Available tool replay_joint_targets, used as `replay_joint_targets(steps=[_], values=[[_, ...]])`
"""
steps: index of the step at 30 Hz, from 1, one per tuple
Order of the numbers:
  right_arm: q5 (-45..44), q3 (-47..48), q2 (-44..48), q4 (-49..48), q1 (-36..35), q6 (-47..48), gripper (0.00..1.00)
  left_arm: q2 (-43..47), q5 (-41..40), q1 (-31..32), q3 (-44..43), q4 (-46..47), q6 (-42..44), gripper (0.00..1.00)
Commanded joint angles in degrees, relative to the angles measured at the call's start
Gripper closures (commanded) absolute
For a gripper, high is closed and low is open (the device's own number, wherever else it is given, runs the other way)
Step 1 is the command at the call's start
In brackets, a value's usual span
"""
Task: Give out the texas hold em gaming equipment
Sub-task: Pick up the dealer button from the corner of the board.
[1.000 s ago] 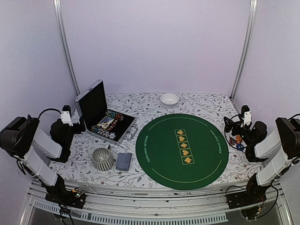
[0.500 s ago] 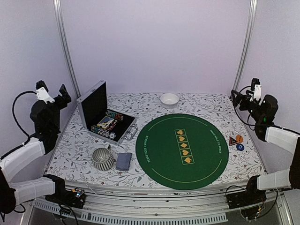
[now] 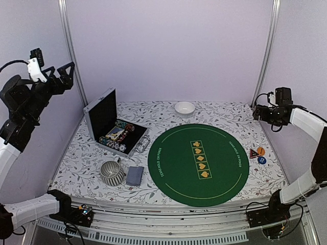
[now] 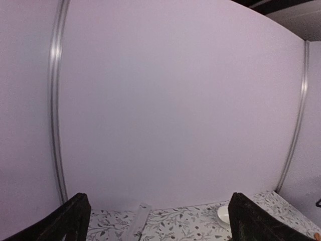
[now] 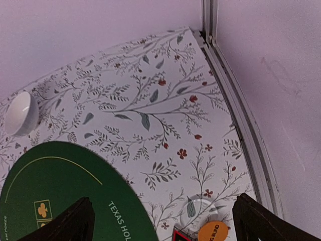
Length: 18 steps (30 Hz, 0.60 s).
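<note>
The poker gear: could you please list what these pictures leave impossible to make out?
Chips in the open case: top view, too small to count.
Red triangular marker: right wrist view, cut by the bottom edge.
Card deck: top view, only its back shows; faces hidden.

The top external camera sits high behind the arm bases, looking down and forward over the whole floral-patterned table (image 3: 225, 109). The left wrist camera, held high, faces almost level at the pale lilac back wall (image 4: 165, 100), catching only the table's far strip. The right wrist camera looks steeply down, closer, on the far right corner; all three share the small white bowl (image 5: 21, 113), and the top view also shows its orange round button (image 5: 214, 232).
</note>
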<state>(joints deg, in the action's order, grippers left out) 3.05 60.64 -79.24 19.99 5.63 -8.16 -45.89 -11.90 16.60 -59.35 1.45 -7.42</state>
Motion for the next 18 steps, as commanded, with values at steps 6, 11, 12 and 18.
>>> replay_joint_targets(steps=[6, 11, 12, 18], values=[[3.4, 8.1, -15.0, 16.5, 3.8, 4.5, 0.03, -13.4, 26.7, 16.0, -7.0, -30.8, 9.3, 0.02], [4.4, 12.3, -23.5, 21.0, 3.8, 5.8, 0.06, -17.5, 28.2, 20.9, -5.8, -31.7, 10.9, 0.02], [4.1, 12.3, -24.4, 21.4, 3.8, 6.0, 0.06, -17.7, 28.7, 21.3, -5.3, -31.1, 10.9, 0.02], [1.6, 12.2, -27.6, 22.9, 2.6, 5.7, 0.07, -16.8, 27.9, 21.4, -1.3, -29.0, 10.8, 0.02]])
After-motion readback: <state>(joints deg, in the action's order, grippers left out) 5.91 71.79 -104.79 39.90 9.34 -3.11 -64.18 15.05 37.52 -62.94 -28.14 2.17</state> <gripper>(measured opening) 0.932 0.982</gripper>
